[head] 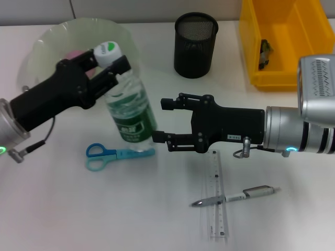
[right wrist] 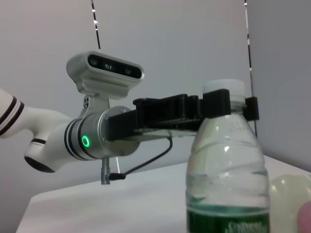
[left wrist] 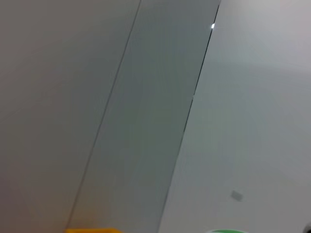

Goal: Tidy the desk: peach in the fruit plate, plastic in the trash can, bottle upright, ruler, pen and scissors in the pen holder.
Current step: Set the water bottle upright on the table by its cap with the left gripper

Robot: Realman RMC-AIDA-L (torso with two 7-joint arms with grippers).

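The bottle (head: 131, 112) hangs nearly upright left of the desk's centre, at about 12 o'clock from the scissors (head: 116, 155). The left gripper (head: 112, 65) is pinched on its neck under the white cap. The right gripper (head: 163, 121), fingers spread, sits at the bottle's 3 o'clock, just beside it. Ruler (head: 218, 193) and pen (head: 234, 196) lie crossed at 5 o'clock; pen holder (head: 195, 44) at 1 o'clock.

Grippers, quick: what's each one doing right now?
Left gripper: shut on the bottle, gripping its neck just below the cap.
Right gripper: open, holding nothing, beside the bottle's base.
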